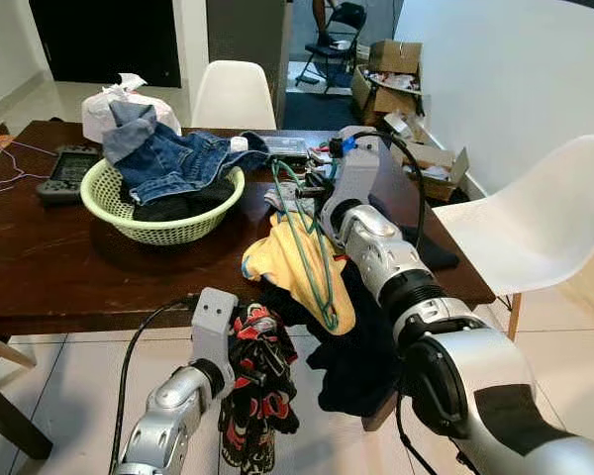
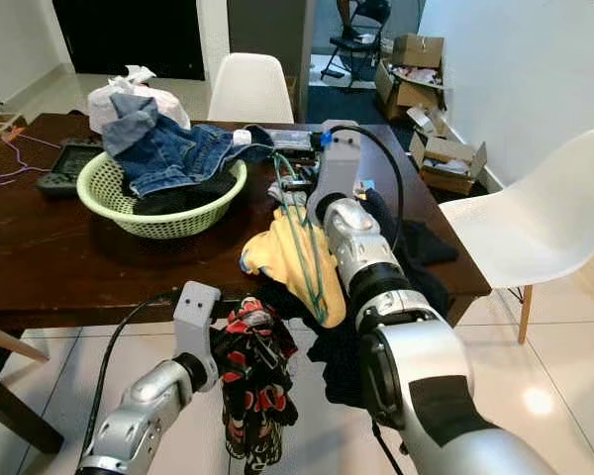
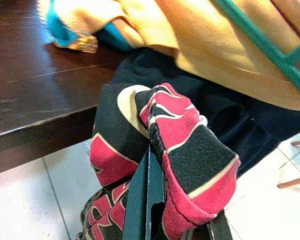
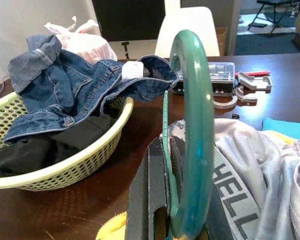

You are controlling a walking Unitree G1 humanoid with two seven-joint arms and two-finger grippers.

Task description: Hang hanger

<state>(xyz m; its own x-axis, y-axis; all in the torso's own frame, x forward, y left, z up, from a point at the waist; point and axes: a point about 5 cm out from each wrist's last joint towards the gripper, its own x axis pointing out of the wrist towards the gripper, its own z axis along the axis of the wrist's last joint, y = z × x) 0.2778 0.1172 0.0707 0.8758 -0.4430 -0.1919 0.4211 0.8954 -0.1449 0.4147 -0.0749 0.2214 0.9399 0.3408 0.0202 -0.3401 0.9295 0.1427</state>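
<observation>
A green wire hanger [image 1: 307, 247] lies over a yellow garment [image 1: 282, 265] at the table's front edge, with a dark garment [image 1: 361, 361] drooping below it. My right gripper [image 1: 295, 188] is shut on the hanger near its hook [image 4: 190, 125], seen large in the right wrist view. Below the table edge my left gripper [image 1: 257, 341] is shut on a black, red and cream patterned cloth [image 1: 255, 396], which hangs from it toward the floor. In the left wrist view the cloth [image 3: 170, 145] folds over the fingers [image 3: 147, 200].
A pale green basket [image 1: 114, 203] with blue jeans [image 1: 173, 153] stands on the dark wooden table [image 1: 49, 267]. A grey shirt [image 4: 260, 180], a clear case and tools lie behind the hanger. White chairs [image 1: 520, 228] stand at right and behind; cardboard boxes line the wall.
</observation>
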